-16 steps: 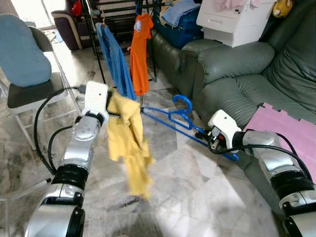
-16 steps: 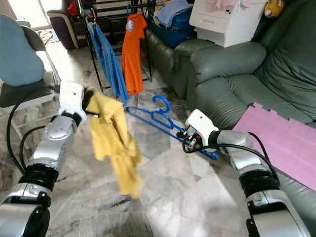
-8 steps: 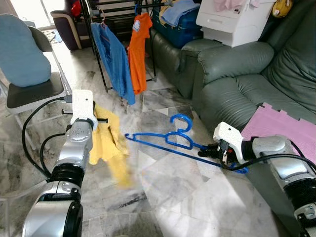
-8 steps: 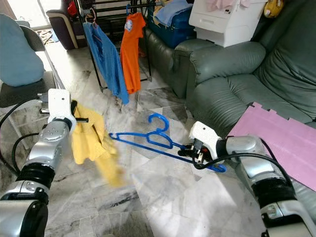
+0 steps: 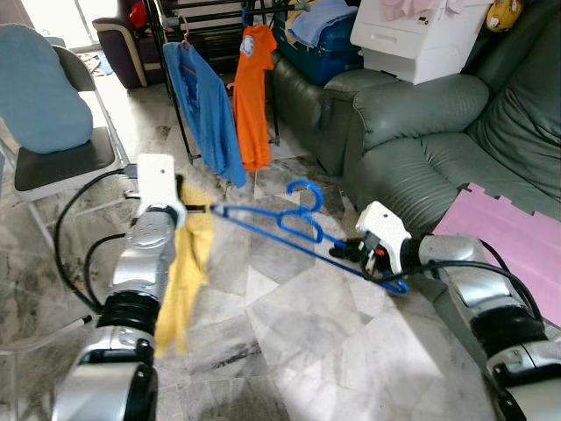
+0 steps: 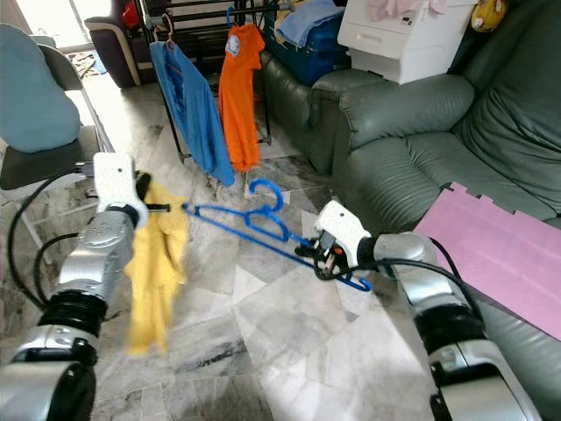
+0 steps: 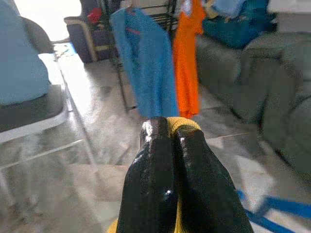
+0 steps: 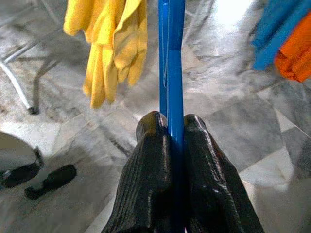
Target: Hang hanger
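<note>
A blue plastic hanger (image 5: 294,226) is held level above the marble floor, my right gripper (image 5: 349,253) shut on one end of it. Its far tip (image 5: 216,209) reaches the yellow garment (image 5: 182,279), which droops from my left gripper (image 5: 195,208), shut on its top edge. In the left wrist view the fingers (image 7: 194,165) pinch yellow cloth (image 7: 181,123). In the right wrist view the fingers (image 8: 146,165) clamp the hanger bar (image 8: 172,73), and the yellow garment (image 8: 109,43) hangs beyond.
A black drying rack (image 5: 180,83) at the back carries a blue shirt (image 5: 203,110) and an orange shirt (image 5: 252,96). A green sofa (image 5: 421,132) with a white box (image 5: 421,39) and a pink mat (image 5: 517,230) fills the right. A cushioned chair (image 5: 44,105) stands left.
My right gripper has swung the hanger left, so its tip now meets the yellow garment. My left gripper sank; the garment now hangs straight down.
</note>
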Available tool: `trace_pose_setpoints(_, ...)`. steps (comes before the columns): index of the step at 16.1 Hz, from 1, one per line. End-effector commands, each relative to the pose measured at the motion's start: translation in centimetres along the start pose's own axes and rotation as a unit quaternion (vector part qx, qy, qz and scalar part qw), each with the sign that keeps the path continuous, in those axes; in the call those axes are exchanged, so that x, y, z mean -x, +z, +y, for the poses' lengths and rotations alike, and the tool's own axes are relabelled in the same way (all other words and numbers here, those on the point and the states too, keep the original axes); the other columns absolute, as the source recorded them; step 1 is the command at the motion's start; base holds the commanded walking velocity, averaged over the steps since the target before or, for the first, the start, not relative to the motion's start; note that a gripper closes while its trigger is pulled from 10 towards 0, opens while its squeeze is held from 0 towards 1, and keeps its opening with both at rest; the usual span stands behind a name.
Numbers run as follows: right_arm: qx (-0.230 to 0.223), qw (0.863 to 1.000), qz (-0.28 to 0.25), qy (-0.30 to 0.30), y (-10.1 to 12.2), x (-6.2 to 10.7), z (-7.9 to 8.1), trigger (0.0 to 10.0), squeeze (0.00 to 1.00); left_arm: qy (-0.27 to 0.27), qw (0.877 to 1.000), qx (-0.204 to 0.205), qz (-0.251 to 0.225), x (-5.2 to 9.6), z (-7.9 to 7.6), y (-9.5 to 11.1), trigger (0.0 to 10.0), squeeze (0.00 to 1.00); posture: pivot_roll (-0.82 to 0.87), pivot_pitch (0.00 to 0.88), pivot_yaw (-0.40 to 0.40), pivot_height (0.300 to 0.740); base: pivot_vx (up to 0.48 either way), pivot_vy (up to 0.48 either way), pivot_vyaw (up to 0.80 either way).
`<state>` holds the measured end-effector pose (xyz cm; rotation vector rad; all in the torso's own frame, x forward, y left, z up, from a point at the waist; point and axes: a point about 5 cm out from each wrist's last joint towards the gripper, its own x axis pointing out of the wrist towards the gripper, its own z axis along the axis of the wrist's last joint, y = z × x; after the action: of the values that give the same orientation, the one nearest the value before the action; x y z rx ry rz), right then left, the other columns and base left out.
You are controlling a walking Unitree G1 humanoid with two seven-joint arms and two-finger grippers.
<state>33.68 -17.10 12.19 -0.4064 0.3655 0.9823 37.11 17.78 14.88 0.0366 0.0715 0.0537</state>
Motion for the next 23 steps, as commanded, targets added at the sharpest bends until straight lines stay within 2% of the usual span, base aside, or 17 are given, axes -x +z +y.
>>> trace_pose_setpoints(1,0.001,1.0,-0.009,-0.011,0.6,0.1,-0.5,10.0,0.0,-0.011,1.0,0.008,-0.025,0.0,-0.4,1.5,10.0,0.0,-0.07,0.0,0.02,0.74,0.0,0.0,0.0)
trace_pose_setpoints(5,0.001,1.0,-0.002,-0.002,0.2,0.2,-0.6,10.0,0.0,-0.024,0.999,0.015,-0.033,0.4,-1.1,1.9,10.0,0.0,-0.07,0.0,0.018,0.74,0.0,0.0,0.0)
trace_pose_setpoints(6,-0.001,1.0,-0.003,0.011,0.1,0.4,-0.4,10.0,0.0,-0.014,0.999,0.0,-0.032,0.4,-0.9,1.6,10.0,0.0,-0.07,0.0,0.02,0.74,0.0,0.0,0.0)
trace_pose_setpoints(7,-0.002,1.0,-0.002,0.023,0.0,0.7,-0.2,10.0,0.0,-0.013,0.999,0.002,-0.031,0.4,-0.8,1.5,10.0,0.0,-0.07,0.0,0.02,0.74,0.0,0.0,0.0)
trace_pose_setpoints(10,0.006,1.0,0.004,0.023,0.1,1.5,-0.5,10.0,0.0,0.02,0.999,-0.016,-0.034,0.3,0.1,1.4,10.0,0.0,-0.08,0.0,0.029,0.74,0.0,0.0,0.0)
trace_pose_setpoints(12,0.01,1.0,0.006,0.024,0.2,1.9,-0.8,10.0,0.0,0.018,0.999,-0.014,-0.033,0.3,0.1,1.4,10.0,0.0,-0.08,0.0,0.03,0.74,0.0,0.0,0.0)
trace_pose_setpoints(18,0.0,0.994,0.006,0.113,0.5,1.6,1.1,10.0,0.0,0.015,0.999,-0.03,-0.034,0.5,-0.1,1.2,10.0,0.0,-0.07,0.0,0.028,0.74,0.0,0.0,0.0)
trace_pose_setpoints(23,-0.007,0.993,0.004,0.117,0.8,1.3,1.4,10.0,0.0,0.021,0.999,-0.032,-0.031,0.5,0.1,1.0,10.0,0.0,-0.08,0.0,0.028,0.74,0.0,0.0,0.0)
